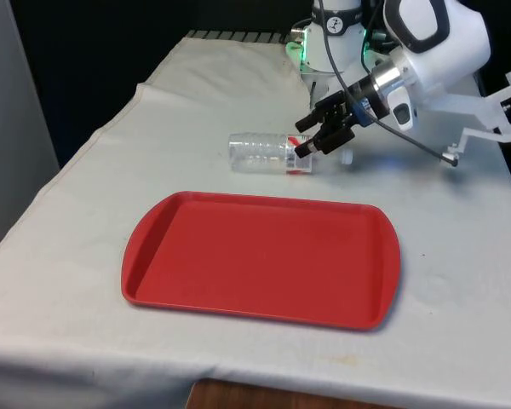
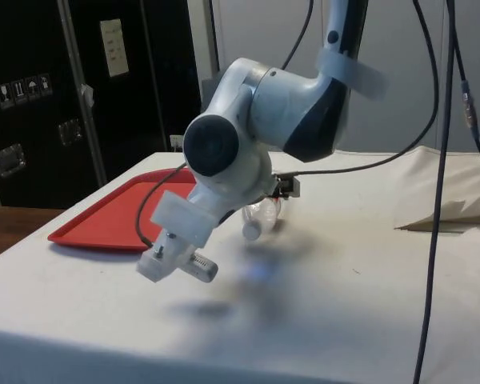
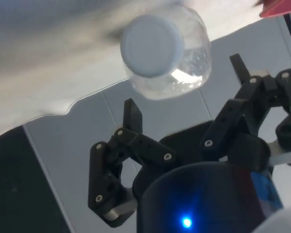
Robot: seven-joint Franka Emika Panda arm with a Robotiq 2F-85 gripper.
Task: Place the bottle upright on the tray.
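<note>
A clear plastic bottle with a red label lies on its side on the white cloth, just behind the red tray. Its capped end points to the front view's right, towards my gripper. The gripper hovers at that end, tilted down. In the wrist view the pale cap faces the camera, just beyond the fingertips. My gripper is open there, nothing between its fingers, and it is not touching the bottle. In the side view the bottle lies under the arm, with the tray to its left.
The tray is bare and lies flat in the middle of the table, near the front edge. A cable hangs from the wrist over the cloth at the front view's right. A fold of cloth lies in the side view.
</note>
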